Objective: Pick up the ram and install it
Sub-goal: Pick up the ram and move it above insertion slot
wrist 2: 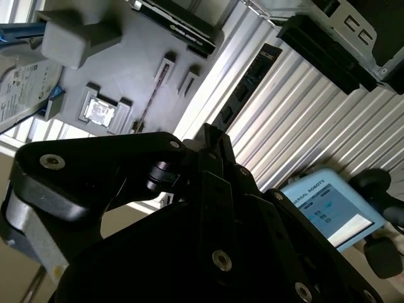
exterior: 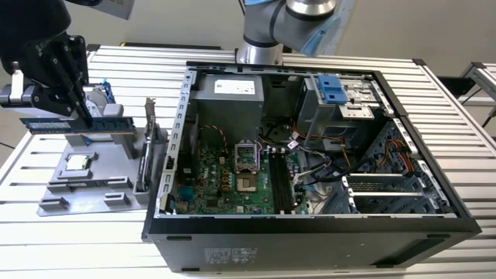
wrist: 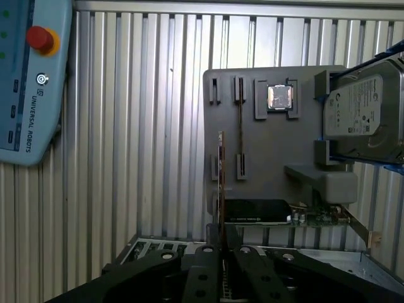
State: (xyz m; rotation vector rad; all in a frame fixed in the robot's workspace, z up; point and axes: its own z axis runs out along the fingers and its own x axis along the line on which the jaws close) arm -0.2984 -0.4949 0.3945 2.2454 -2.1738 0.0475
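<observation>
**Gripper.** In the exterior view the gripper [exterior: 81, 118] hangs over the grey parts fixture [exterior: 87, 185] at the exterior view's left edge of the slatted table [exterior: 69, 244]. Its fingers are clamped together on the ram [exterior: 110, 124], gripping it near mid-length.

**Task item.** The ram is carried clear above the fixture base and is not seated in anything. Its long axis is level and runs from the exterior view's left to its right. In the first wrist view the ram [wrist: 220, 183] shows edge-on as a thin line running out from between the fingers. It lies beside, not over, the long narrow holder slot [wrist: 240, 120], which holds another ram stick.

**Governing relation.** The open computer case [exterior: 310, 224] sits toward the exterior view's right of the gripper, well apart from it. The black memory slots [exterior: 280, 180] lie on the motherboard [exterior: 225, 183], just right of the processor socket [exterior: 245, 156]. Their long axis runs from the near case wall toward the far one. By my judgement that is roughly crosswise to the ram as held.

**Installation.** Not done. The slots appear unfilled, though that is hard to confirm.
</observation>
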